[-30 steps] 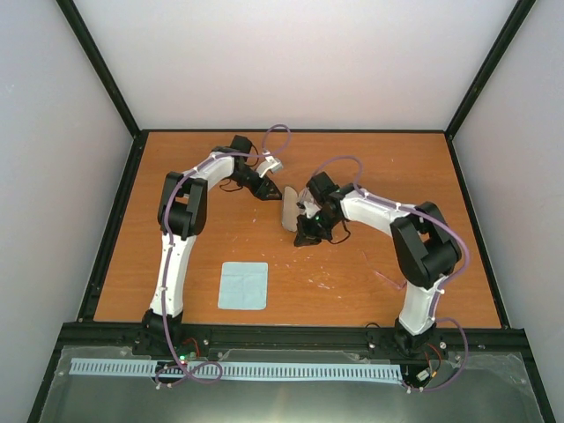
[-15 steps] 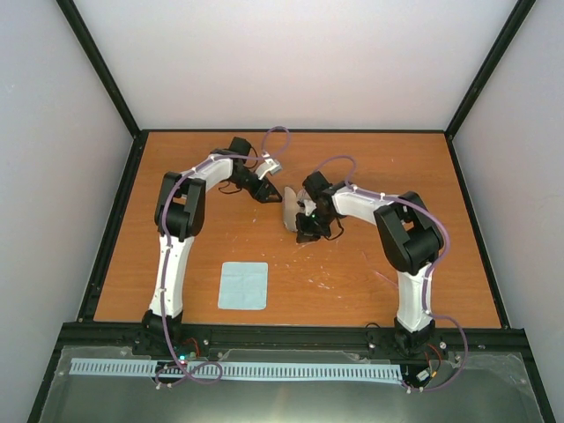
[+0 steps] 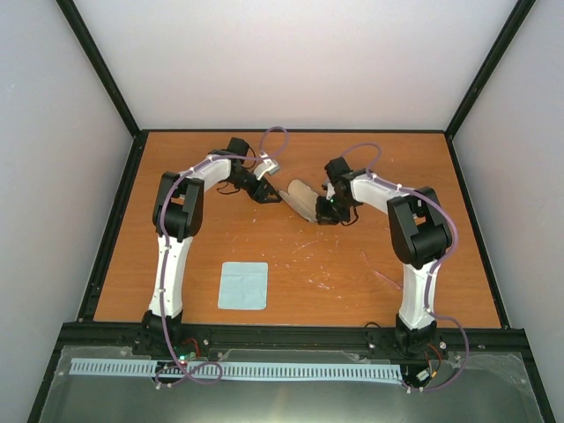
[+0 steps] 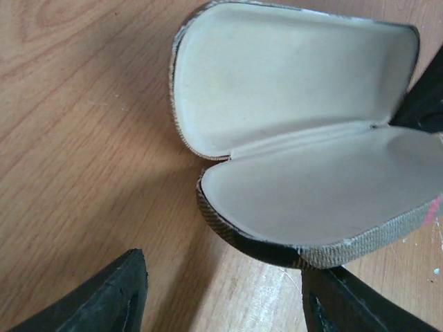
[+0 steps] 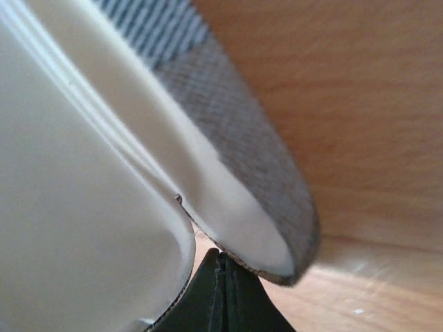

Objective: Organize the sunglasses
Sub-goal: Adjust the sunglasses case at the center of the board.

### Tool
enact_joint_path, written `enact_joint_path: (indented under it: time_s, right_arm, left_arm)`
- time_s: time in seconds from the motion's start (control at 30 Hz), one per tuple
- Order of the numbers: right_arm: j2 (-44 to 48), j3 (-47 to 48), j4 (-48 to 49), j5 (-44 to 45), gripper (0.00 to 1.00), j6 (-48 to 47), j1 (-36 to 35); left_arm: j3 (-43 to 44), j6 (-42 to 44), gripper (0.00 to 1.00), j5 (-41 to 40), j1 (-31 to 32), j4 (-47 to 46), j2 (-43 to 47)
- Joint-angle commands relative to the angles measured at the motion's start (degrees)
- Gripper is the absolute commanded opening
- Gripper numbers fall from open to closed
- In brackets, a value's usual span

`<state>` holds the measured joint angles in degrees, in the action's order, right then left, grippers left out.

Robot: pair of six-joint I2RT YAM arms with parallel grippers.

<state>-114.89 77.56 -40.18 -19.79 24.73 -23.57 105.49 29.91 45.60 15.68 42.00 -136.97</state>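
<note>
The woven glasses case [image 3: 302, 196] lies open near the middle of the surface [image 3: 291, 256], between the two arms. In the left wrist view we see both of its cream-lined halves [image 4: 291, 90], and there is nothing inside. The left arm's fingers [image 4: 104, 297] stand well apart just in front of the lower half and they hold nothing. The right arm's fingers [image 5: 223, 290] are closed tip against tip, right at the rim of the case [image 5: 263, 159] on its far side. We cannot tell if they pinch any of the lining or only press against the shell. The sunglasses [image 3: 382, 276] are only a faint pinkish outline on the surface, beside the lower part of the right arm and well apart from the case; no wrist view shows them. A pale blue cloth [image 3: 242, 285] lies flat nearer to the left arm. We judge that the step in hand is to get the case open and steady, and this looks almost done. The next move, we think, calls for one arm, probably the right one because it is nearer, to leave the case and take the thin frame with a low and careful grasp, while the other arm keeps the lid from falling shut.
</note>
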Motion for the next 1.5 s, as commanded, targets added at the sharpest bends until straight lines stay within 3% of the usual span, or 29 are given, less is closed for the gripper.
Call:
enact_joint_path:
  time_s: [0.0,0.27,0.6,0.83,1.0,1.3,1.47]
  right_arm:
    - [-2.14,3.58,-2.32,4.01,0.03,-2.55,1.80]
    - [-5.84,9.87,-4.31,7.38,0.03,-5.11,4.17]
    - [-7.89,11.93,-5.31,12.24,0.03,-6.16,6.48]
    - [-8.64,14.51,-4.04,12.54,0.03,-5.49,7.68]
    - [-8.51,15.18,-5.34,11.11,0.03,-3.71,7.71]
    - [-1.32,5.70,-0.58,7.97,0.03,2.62,6.29]
    - [-2.11,6.13,0.25,7.72,0.03,4.44,4.80]
  left_arm:
    - [-0.63,-0.67,0.61,-2.84,-0.65,0.51,0.12]
    - [1.66,-1.89,0.63,-2.26,-0.65,0.57,-1.28]
    - [-1.50,-2.05,0.62,-7.60,-3.01,-2.13,1.56]
    - [-0.68,-1.39,0.50,-7.06,-4.73,-2.55,2.65]
    - [-2.32,-2.44,0.47,-9.09,-5.13,-6.16,3.58]
    - [17.31,-7.14,0.39,-4.74,-3.59,-0.94,-8.80]
    - [17.13,-6.48,0.39,-5.05,-1.55,-0.38,-10.25]
